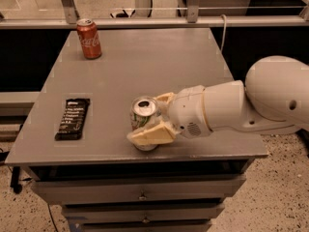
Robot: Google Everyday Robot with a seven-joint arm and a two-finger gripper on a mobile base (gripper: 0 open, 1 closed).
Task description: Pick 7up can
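Note:
The 7up can (143,114), white and silver with green markings and a silver top, stands upright near the front edge of the grey table (145,62). My gripper (146,118) reaches in from the right and sits around the can. One finger (150,135) lies across the can's near side and the other finger (164,98) is behind it. Both are closing on the can, which still rests on the table. The can's lower part is hidden by the near finger.
A red cola can (89,38) stands at the table's back left corner. A black wrapped snack bar (73,118) lies at the front left. A railing runs behind the table. Drawers (142,195) sit below the front edge.

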